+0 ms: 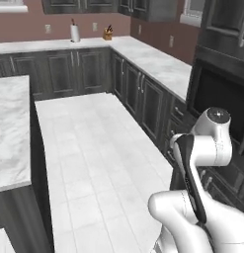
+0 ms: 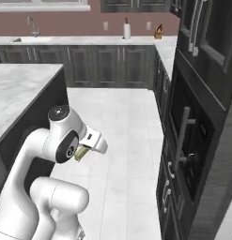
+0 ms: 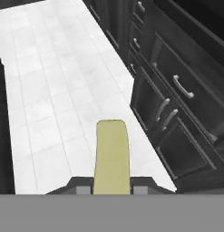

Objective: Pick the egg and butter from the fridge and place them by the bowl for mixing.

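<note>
You're looking at a dark-cabinet kitchen with a pale tiled floor [image 1: 94, 163] running down the middle. In the left base view, a white marble counter [image 1: 158, 62] wraps the far corner and runs along the right wall above black cabinet doors with slim metal handles. On that counter near the corner stand a white paper-towel roll [image 1: 75, 32] and a small wooden knife block [image 1: 108, 33], well apart from each other. The wall behind them is reddish brown with a few outlets. An island [image 1: 10, 128] with the same marble top sits at the left, its dark side panel dropping to the floor.

In the right base view you see a faucet [image 2: 32, 24] at the far left of the back counter, and a tall dark oven unit [image 2: 192, 140] with a long vertical bar handle close on the right.

The arm is folded up low over the floor between the island and the right-hand cabinets. Your gripper [image 3: 112, 188] is clamped on the butter [image 3: 112, 156]: in the hand view the olive-yellow stick juts out from between the two dark fingertips [image 3: 77, 186], pointing forward over the tiles, beside a run of black drawers [image 3: 177, 90]. In the right base view a bit of the butter [image 2: 81, 153] peeks from under the white hand, held in the air above the floor.
</note>
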### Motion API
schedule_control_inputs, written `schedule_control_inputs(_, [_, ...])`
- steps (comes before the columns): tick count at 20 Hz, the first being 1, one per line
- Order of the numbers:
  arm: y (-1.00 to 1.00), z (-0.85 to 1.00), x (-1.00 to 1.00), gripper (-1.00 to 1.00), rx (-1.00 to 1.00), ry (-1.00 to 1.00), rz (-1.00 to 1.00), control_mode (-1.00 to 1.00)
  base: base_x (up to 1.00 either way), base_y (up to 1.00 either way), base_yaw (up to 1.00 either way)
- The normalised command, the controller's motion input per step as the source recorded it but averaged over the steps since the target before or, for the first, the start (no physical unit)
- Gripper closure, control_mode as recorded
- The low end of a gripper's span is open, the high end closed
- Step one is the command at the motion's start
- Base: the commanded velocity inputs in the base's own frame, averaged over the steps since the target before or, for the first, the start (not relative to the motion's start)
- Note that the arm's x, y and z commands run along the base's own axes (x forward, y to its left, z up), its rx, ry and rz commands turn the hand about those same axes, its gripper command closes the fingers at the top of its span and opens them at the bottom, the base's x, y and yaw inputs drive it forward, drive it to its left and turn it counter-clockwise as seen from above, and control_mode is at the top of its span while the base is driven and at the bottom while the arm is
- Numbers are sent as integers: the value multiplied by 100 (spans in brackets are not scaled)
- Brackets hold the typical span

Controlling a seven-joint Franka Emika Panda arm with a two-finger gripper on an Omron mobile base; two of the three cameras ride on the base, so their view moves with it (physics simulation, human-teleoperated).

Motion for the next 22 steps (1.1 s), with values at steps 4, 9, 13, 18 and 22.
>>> schedule_control_inputs(4, [0,0,0,100,0,0,0,100,83,0,19])
schedule_control_inputs(9, [0,0,0,100,0,0,0,100,84,0,19])
schedule_control_inputs(13, [0,0,0,100,0,0,0,100,85,0,19])
schedule_control_inputs(18, [0,0,0,100,0,0,0,100,82,-1,20])
schedule_control_inputs(22, [0,0,0,100,0,0,0,100,81,-5,16])
